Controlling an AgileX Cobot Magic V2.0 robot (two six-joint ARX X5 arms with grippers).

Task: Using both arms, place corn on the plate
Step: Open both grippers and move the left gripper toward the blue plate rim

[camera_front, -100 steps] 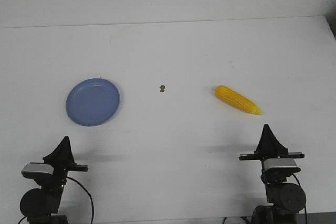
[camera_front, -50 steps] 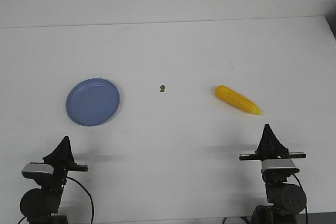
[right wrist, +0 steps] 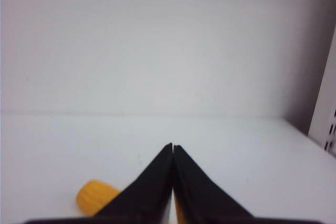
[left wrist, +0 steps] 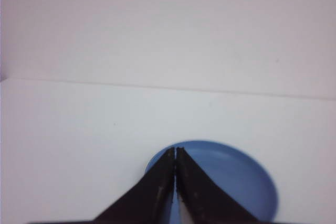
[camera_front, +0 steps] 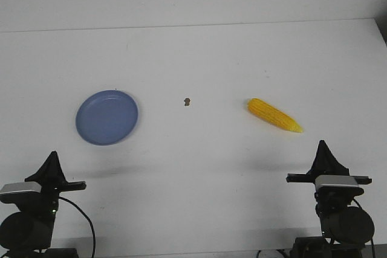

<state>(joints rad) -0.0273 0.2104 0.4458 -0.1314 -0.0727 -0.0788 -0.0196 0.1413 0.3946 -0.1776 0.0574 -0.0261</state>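
black arms (camera_front: 36, 209), silver camera blocks (camera_front: 331, 180)

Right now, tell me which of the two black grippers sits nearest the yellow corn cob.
The right gripper, just this side of the bumpy yellow corn cob. The left gripper sits far across the table, this side of the round blue plate.

- Landmark: small speck (camera_front: 187, 101) on the table (camera_front: 199, 52), roughly mid-table.
- plate (camera_front: 107, 117) lies flat on the table, well left of the speck and slightly nearer the robot.
- corn (camera_front: 274, 115) lies on the table, well right of the speck, about as far out as the plate on the other side. Blunt end points toward the speck, tip points away and toward the robot.
- left gripper (camera_front: 52, 158) sits well left of the speck, just in front of the plate, apart from it.
- right gripper (camera_front: 324, 147) sits well right of the speck, in front of the corn's tip, apart from it.
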